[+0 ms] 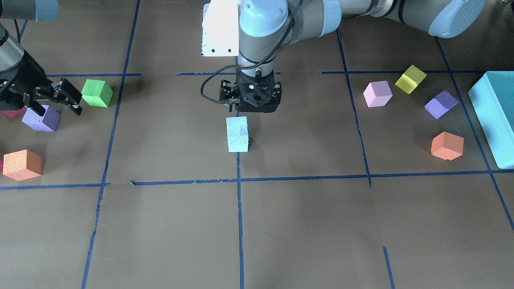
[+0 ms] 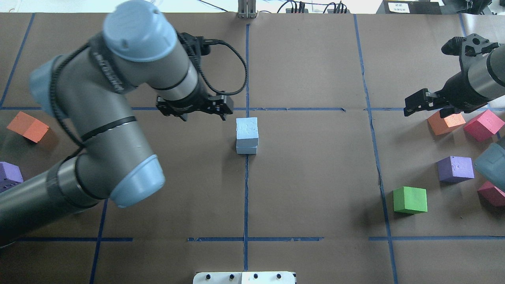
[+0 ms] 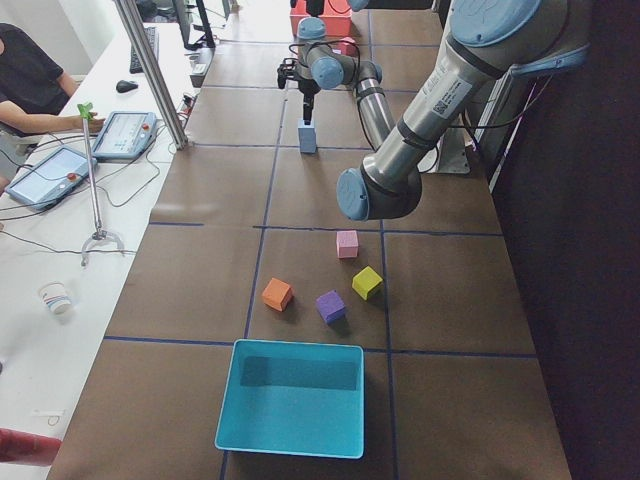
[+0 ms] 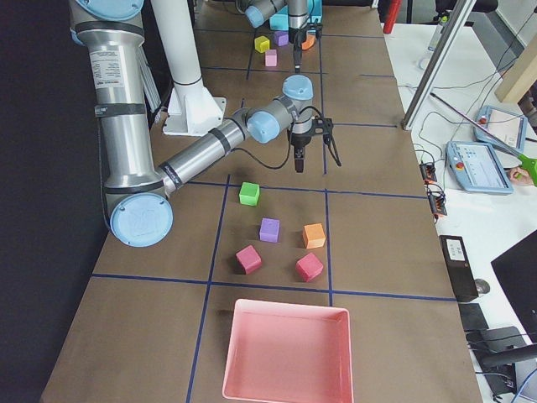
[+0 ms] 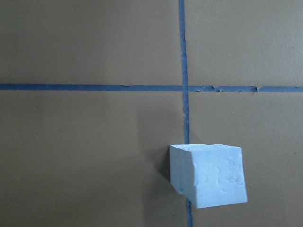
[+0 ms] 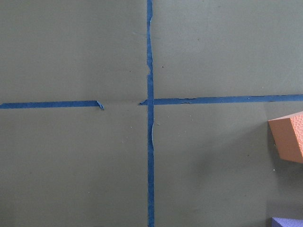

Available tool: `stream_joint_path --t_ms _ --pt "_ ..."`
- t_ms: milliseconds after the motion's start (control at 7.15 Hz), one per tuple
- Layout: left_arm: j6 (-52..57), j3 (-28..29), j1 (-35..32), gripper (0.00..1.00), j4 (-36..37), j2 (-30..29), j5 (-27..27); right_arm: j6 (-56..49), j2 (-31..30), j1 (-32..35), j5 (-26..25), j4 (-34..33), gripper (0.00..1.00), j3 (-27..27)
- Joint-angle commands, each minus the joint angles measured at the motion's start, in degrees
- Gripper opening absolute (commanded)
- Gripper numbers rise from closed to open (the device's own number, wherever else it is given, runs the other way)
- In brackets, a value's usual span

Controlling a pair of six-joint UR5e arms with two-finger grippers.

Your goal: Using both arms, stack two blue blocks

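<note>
Brown paper crossed by blue tape lines covers the table [image 1: 305, 224], and on its centre line the two blue blocks [image 1: 237, 134] stand one on the other. They are pale foam cubes with a speckled skin, and the long axis of the stack is upright. The left hand [image 2: 195, 109] hangs near the stack, spread wide and empty, not touching it, while the right hand [image 1: 60, 107] is well apart, also released and empty.

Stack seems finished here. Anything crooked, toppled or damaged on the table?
Nothing stands out. The blue blocks sit squarely one on the other, and the left hand hangs clear of them, open and empty. The top block has a pitted upper face, likely just foam texture.
</note>
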Motion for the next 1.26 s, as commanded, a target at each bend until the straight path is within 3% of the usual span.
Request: stream_joint_path --t_ms 0,280,559,839,1119 --pt "16.5 -8.0 -11.0 1.0 0.1 14.3 -10.3 -9.5 -2.1 7.3 5.5 -0.8 1.0 -0.4" --pt "40.7 -10.0 -21.7 1.0 -0.5 29.1 -13.6 -24.8 -5.8 19.3 12.3 -2.0 1.0 -3.8" --pt "60.8 -7.2 -32.9 1.0 -0.6 38.6 -15.7 -42.9 -9.0 25.5 13.1 -10.4 1.0 -4.7" --pt "78.1 8.1 -49.4 1.0 -1.0 38.9 -27.7 -49.1 -9.6 27.3 12.7 -13.9 1.0 -6.6" --pt "76.3 10.1 -49.7 1.0 -1.2 39.6 -27.7 -49.4 -10.1 27.5 12.8 -14.0 1.0 -6.8"
